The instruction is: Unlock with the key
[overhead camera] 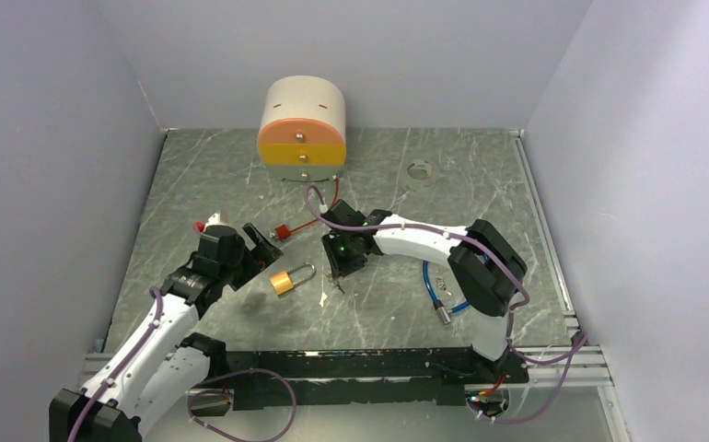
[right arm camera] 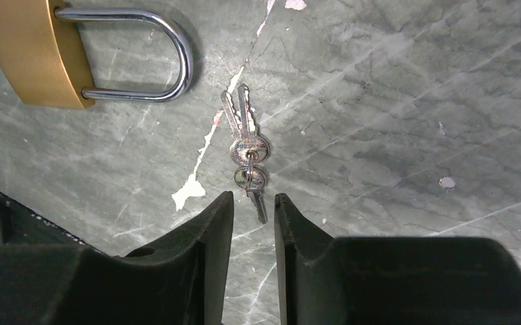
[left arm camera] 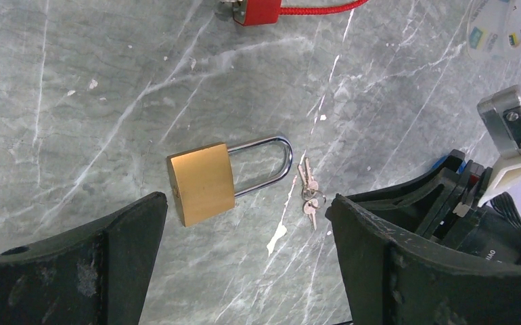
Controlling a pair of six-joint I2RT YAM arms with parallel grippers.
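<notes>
A brass padlock (left arm camera: pixel 204 183) with a silver shackle is lying flat on the grey marbled surface (overhead camera: pixel 480 203), its shackle pointing toward 3 o'clock in the left wrist view. A small ring of silver keys (right arm camera: pixel 247 152) is lying just beside the shackle, at its 4 o'clock. The left end effector (left arm camera: pixel 245 217) is being held released, jaws wide, near the padlock. The right end effector (right arm camera: pixel 254 203) is opening, slightly parted, grasping nothing, one key's blade reaching between its fingertips.
</notes>
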